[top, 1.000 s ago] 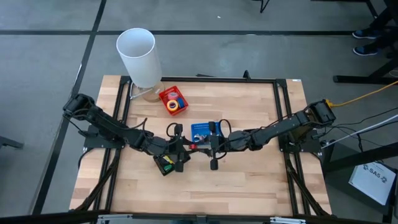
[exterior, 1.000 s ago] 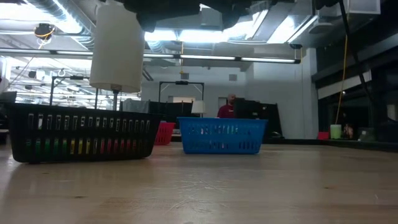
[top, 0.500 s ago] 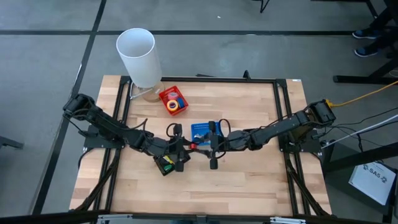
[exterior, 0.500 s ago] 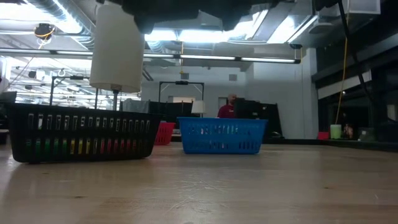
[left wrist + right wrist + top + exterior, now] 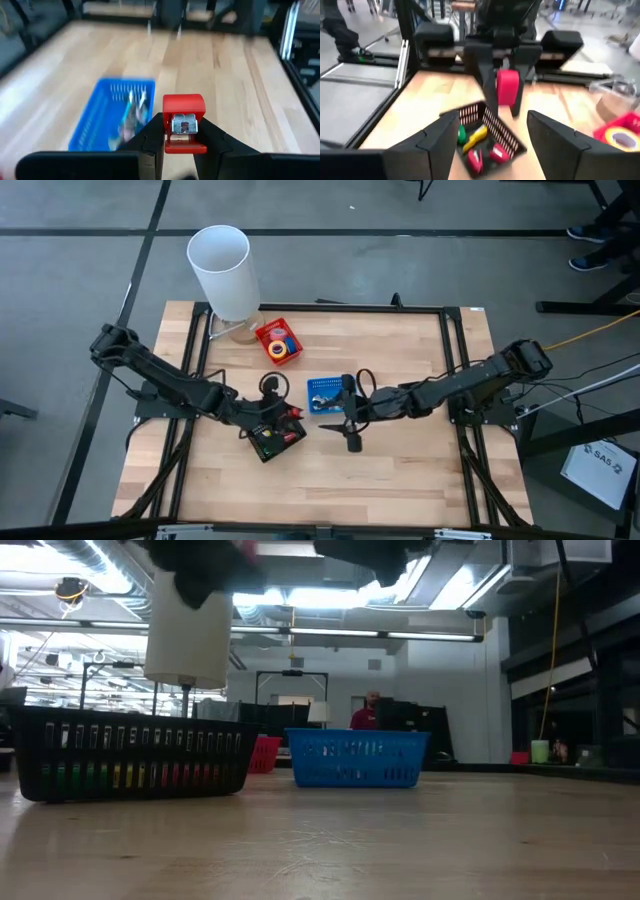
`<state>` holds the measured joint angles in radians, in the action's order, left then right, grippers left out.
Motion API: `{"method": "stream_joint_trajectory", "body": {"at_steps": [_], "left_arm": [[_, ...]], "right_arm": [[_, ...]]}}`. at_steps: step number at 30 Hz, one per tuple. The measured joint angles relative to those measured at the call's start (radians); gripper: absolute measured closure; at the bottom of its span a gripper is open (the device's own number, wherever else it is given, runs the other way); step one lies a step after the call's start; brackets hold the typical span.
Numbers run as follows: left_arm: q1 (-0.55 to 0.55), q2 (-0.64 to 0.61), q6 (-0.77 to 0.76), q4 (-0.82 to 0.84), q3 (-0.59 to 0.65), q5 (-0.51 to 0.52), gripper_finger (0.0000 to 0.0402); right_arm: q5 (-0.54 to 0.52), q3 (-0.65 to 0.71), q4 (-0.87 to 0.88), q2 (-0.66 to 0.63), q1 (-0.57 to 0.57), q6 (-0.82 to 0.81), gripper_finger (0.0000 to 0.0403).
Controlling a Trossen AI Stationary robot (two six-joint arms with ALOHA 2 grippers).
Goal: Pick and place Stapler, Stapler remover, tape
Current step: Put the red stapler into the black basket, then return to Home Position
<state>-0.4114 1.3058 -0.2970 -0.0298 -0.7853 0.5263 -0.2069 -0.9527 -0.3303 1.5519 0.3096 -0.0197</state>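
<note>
My left gripper [image 5: 288, 413] is shut on a small red stapler [image 5: 184, 123] above the black basket [image 5: 267, 442], which holds small red, yellow and green pieces [image 5: 479, 142]. My right gripper [image 5: 343, 422] stands open and empty just right of it, its fingers [image 5: 438, 135] spread wide and facing the stapler [image 5: 508, 87]. The red basket [image 5: 279, 341] farther back holds tape rolls [image 5: 283, 350]. The blue basket [image 5: 328, 394] holds a pale blurred item [image 5: 133, 108] that I cannot identify. My left gripper pinches the red stapler by its two long sides [image 5: 167, 134] between its two fingers [image 5: 150, 137]. The stapler's metal-faced end [image 5: 183, 125] sticks out past the fingertips. It is lifted clear, over the black basket.
A tall white cylinder [image 5: 222, 270] stands at the table's far left corner, behind the red basket. The three baskets cluster in the table's middle and far left. Bare wooden tabletop [image 5: 400, 480] lies toward the near and right edges.
The two grippers had met over the table's middle with the stapler between them. My right gripper has opened, let go of it and drawn back slightly toward the right. My left gripper has carried the stapler left, over the black basket.
</note>
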Motion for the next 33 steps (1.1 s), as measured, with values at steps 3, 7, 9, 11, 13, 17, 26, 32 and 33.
{"method": "stream_joint_trajectory", "body": {"at_steps": [3,7,9,11,13,17,26,32,33], "left_arm": [[-0.001,-0.034,-0.107,0.141,0.000,-0.045,0.0335],[-0.014,-0.035,-0.247,0.291,0.000,-0.123,0.0335],[-0.023,-0.015,-0.299,0.345,0.001,-0.144,0.0332],[-0.034,0.000,-0.341,0.374,0.011,-0.147,0.0328],[-0.038,0.015,-0.375,0.383,0.018,-0.152,0.0328],[-0.040,0.036,-0.417,0.404,0.027,-0.190,0.0328],[-0.040,0.063,-0.419,0.408,0.027,-0.238,0.0294],[-0.040,0.068,-0.431,0.434,0.027,-0.237,0.0257],[-0.040,0.068,-0.428,0.433,0.027,-0.237,0.0249]], "right_arm": [[0.001,0.000,0.090,-0.035,0.000,-0.033,0.0165],[0.000,0.000,0.178,-0.055,0.000,-0.083,0.0165],[0.000,0.000,0.210,-0.056,0.000,-0.100,0.0165],[0.000,0.000,0.239,-0.056,0.000,-0.113,0.0164],[0.000,0.000,0.261,-0.056,0.000,-0.133,0.0164],[0.000,0.000,0.277,-0.056,0.001,-0.157,0.0164],[0.000,0.000,0.309,-0.056,0.001,-0.160,0.0164],[0.000,0.000,0.311,-0.056,0.001,-0.158,0.0164],[0.000,0.000,0.312,-0.056,0.001,-0.157,0.0164]]}}
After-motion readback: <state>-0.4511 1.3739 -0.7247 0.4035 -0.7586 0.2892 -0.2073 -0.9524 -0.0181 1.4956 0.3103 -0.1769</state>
